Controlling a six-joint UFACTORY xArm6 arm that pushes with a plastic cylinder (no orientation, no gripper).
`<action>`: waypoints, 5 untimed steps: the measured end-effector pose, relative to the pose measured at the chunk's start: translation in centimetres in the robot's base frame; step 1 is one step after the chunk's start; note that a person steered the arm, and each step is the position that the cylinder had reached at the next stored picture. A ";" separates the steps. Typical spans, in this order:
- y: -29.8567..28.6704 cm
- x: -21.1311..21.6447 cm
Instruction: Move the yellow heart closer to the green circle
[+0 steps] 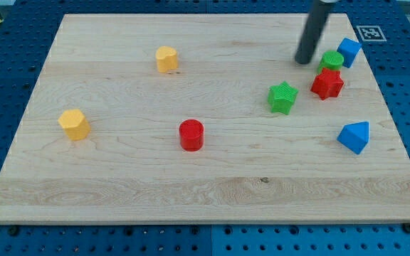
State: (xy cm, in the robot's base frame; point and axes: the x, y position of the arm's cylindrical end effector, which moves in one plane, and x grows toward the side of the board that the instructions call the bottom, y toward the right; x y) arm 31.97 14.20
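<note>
The yellow heart [166, 59] lies at the upper left of the wooden board [119, 185]. The green circle [331, 60] lies far to its right, near the board's upper right, with a blue cube [348, 52] touching or nearly touching its upper right and a red star [327, 83] just below it. My tip [304, 61] rests on the board just left of the green circle, a small gap away, and far right of the yellow heart.
A green star [282, 97] lies below and left of the tip. A blue triangle [354, 137] is at the right edge, a red circle [191, 135] near the middle, and a yellow hexagon [74, 124] at the left.
</note>
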 end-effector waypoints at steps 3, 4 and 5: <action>-21.9 3.6; -8.9 4.7; 0.5 4.0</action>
State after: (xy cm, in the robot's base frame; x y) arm 35.96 14.69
